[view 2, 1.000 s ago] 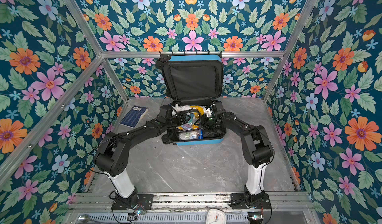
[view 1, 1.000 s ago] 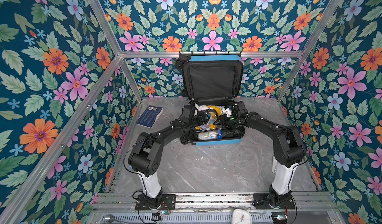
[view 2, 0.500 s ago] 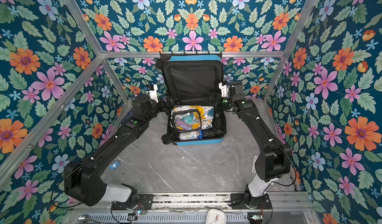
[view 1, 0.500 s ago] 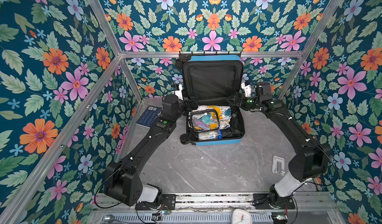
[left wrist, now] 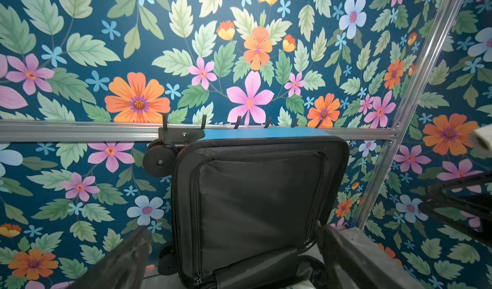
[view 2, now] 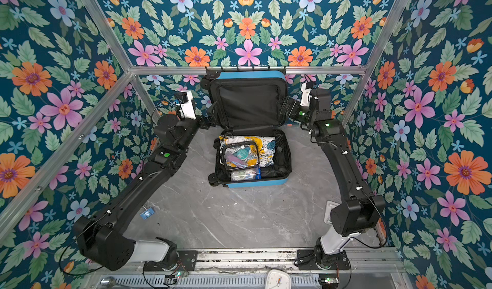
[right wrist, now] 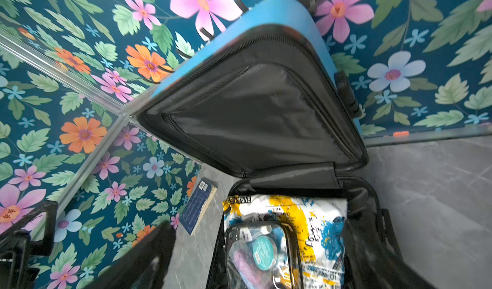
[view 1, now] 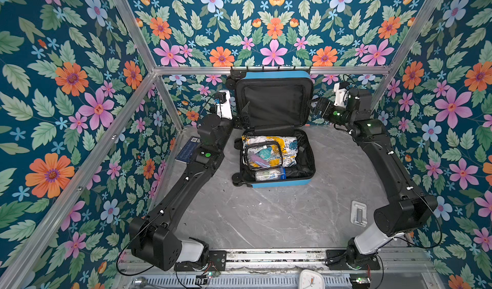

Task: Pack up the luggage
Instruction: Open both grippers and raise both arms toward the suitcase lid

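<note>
Luggage (view 1: 282, 184) open at the rear of the counter (view 1: 266, 215), lid (view 1: 271, 103) upright between left pincer (view 1: 242, 116) and right pincer (view 1: 316, 105) — both spread, empty; an uneven push might skew the lid or trap the pouch (view 1: 259, 154).

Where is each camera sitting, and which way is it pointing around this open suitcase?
Both top views: high above the arms' bases, looking down at the suitcase and table; left arm and right arm show whole.
Left wrist: on the left arm, facing the raised lid and back wall; the open left hand shows.
Right wrist: on the right arm, facing lid, pouch and book; one finger shows.
Shared: both wrist views show the lid.
</note>
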